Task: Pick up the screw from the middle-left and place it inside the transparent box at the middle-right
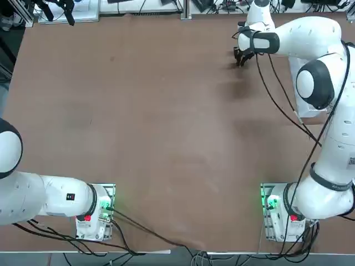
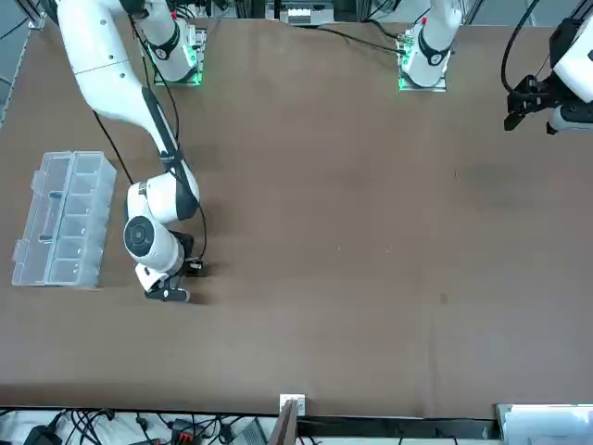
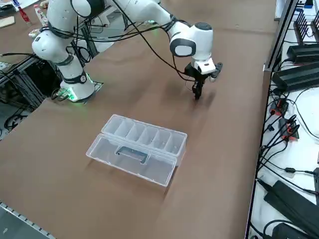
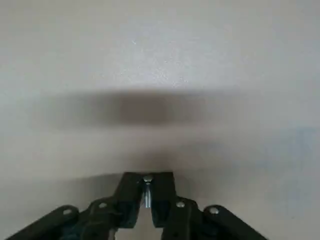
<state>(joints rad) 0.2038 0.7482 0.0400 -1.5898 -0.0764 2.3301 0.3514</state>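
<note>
In the right wrist view my right gripper [image 4: 147, 192] is shut on the screw [image 4: 147, 186], a thin silvery sliver pinched upright between the two dark fingertips just over the brown tabletop. The same gripper [image 3: 197, 92] hangs low over the far part of the table, pointing down, also seen as the gripper [image 2: 174, 294] and the gripper [image 1: 242, 60]. The transparent box [image 3: 140, 147] lies flat with its lid flap folded open, a row of small compartments showing. The box [image 2: 65, 218] sits to my right of the gripper, a short distance away. In the top view my arm covers most of it.
Black cables and power strips [image 3: 291, 124] run beyond the table's far edge, close behind the gripper. The right arm's base [image 3: 75, 89] stands at the near edge. Bare brown tabletop [image 2: 371, 232] stretches across the middle.
</note>
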